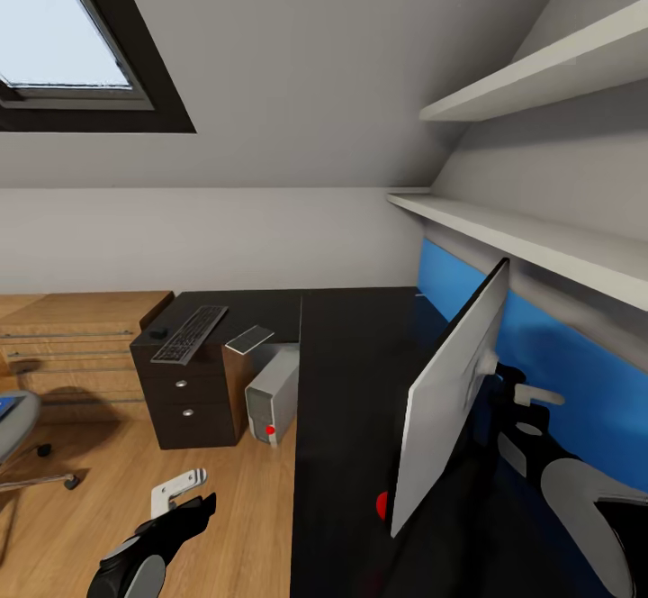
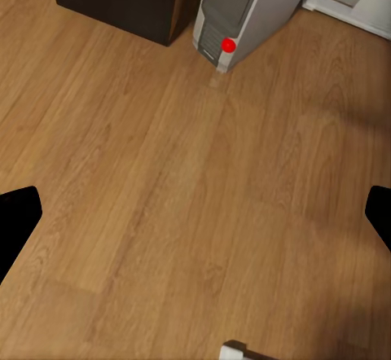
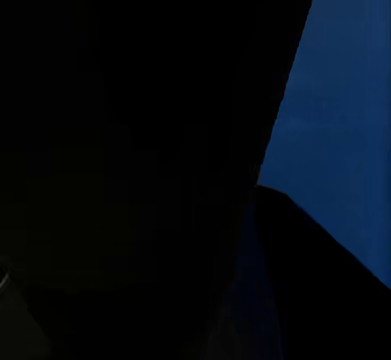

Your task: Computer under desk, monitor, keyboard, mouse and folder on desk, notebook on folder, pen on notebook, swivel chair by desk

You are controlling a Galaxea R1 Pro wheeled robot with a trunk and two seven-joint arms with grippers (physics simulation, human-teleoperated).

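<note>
1. The bench [image 1: 360,373], black-topped with a blue back panel, ran from 12 toward 6 o'clock in the head view.
2. The monitor [image 1: 450,395] stood on it at about 4 o'clock, its pale back turned to the camera.
3. The keyboard [image 1: 189,334] lay on the bench's far left wing at 8 o'clock, the mouse [image 1: 158,332] just beside its left edge.
4. The computer [image 1: 273,393] stood on the floor [image 2: 163,213] under the bench, its red light showing.
5. The swivel chair [image 1: 18,427] sat at 8 o'clock, a sliver of blue folder [image 1: 5,406] on its seat.
6. The left claw [image 2: 195,221] hung spread above the floor.
7. The right claw [image 1: 531,409] sat behind the monitor; whether spread or pressed together, I cannot tell.
8. No readable writing appeared anywhere.
</note>
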